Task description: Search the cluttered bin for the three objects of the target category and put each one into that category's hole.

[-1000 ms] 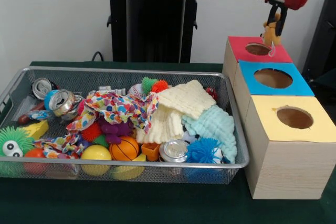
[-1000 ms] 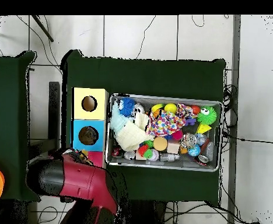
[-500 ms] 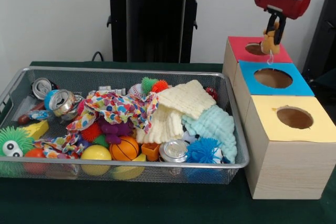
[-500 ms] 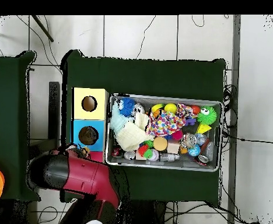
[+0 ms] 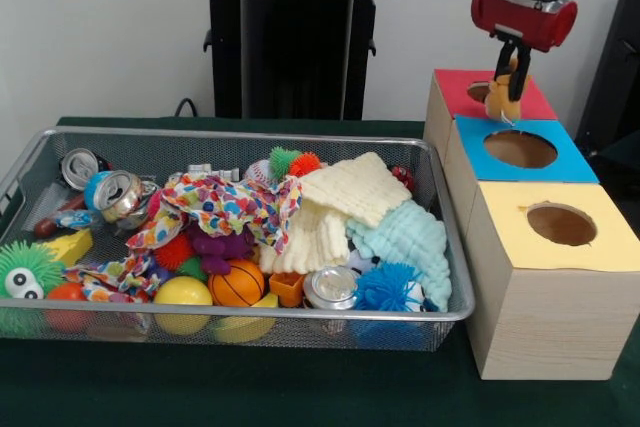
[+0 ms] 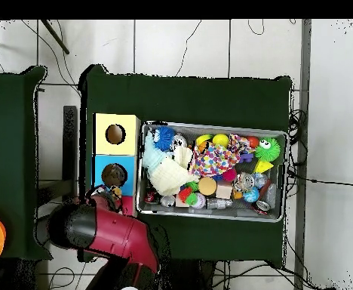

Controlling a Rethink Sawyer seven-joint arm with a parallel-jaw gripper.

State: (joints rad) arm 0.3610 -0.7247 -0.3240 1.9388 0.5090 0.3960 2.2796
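Pinching a small yellow-orange plush toy, the gripper has its dark fingers closed on the toy's upper part; we see it hanging w/ the toy over the red box, near that box's edge next to the blue box; yellow box sits at the row's other end. All 3 boxes stand just beside the wire bin's short side. Bin is packed: cream cloth, mint cloth, polka-dot fabric, crushed can, mini basketball, blue spiky ball, green googly-eyed ball at the far corner from the boxes.
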